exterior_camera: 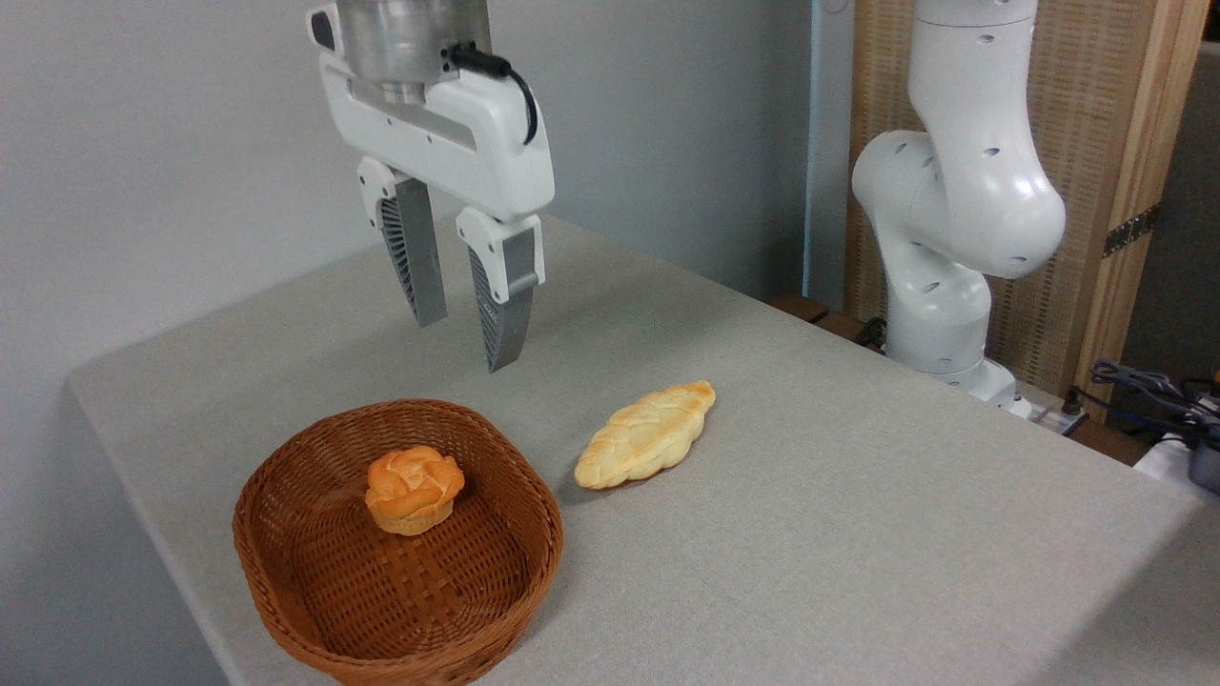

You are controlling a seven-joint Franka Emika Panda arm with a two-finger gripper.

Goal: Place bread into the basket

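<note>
The bread (414,490), a small orange-brown bun with a knotted top, lies inside the brown wicker basket (286,572) at the lower left of the table. My gripper (465,345) hangs in the air above the basket's far rim, well clear of the bun. Its two grey fingers (417,252) stand apart with nothing between them, so it is open.
A longer pale-yellow braided loaf (646,433) lies on the grey tablecloth just right of the basket. The arm's white base (953,238) rises at the table's far right edge. Cables (1144,386) lie beyond that edge.
</note>
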